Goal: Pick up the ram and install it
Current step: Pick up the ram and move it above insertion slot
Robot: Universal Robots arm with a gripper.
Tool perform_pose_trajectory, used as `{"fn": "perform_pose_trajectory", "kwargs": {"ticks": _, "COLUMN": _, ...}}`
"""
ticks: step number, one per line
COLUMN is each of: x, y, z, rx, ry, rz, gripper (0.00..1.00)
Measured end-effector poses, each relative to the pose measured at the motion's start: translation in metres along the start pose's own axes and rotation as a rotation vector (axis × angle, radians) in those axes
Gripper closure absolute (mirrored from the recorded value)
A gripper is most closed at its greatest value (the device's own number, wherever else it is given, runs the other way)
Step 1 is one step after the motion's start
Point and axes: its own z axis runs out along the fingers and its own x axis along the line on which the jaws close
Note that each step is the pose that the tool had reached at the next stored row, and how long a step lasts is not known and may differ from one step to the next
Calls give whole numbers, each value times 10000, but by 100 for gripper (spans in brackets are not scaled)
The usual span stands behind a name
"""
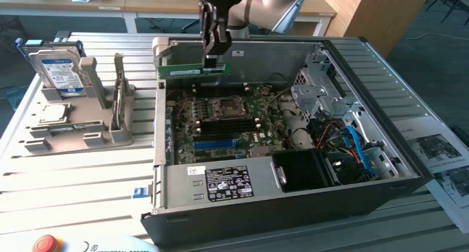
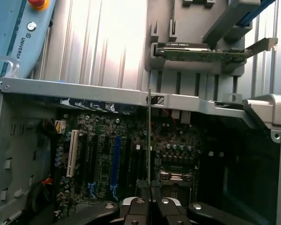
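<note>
Wrist view, jaws: gripper (image 2: pixel 150 208) pinching the ram (image 2: pixel 149 140), which shows edge-on as a thin line.
Ram position: held in the air over the motherboard (image 2: pixel 107 154), above the open computer case (image 2: pixel 84 89).
Exterior view, ram: green stick lying level under the gripper, near the case's back wall and clear of the board.
Beyond case: grey fixture (image 1: pixel 73 136) carrying a hard drive (image 1: pixel 57 71), well apart.
</note>
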Motion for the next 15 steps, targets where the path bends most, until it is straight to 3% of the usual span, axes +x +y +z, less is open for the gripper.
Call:
{"fn": "perform_pose_trajectory", "kwargs": {"ticks": 10, "x": 31, "y": -407, "z": -24, "rx": -1, "ry": 1, "rz": -16, "gripper": 88}}
{"fn": "perform_pose_trajectory", "kwargs": {"ticks": 15, "x": 42, "y": -549, "z": -34, "rx": -3, "ry": 3, "rz": -18, "gripper": 88}}
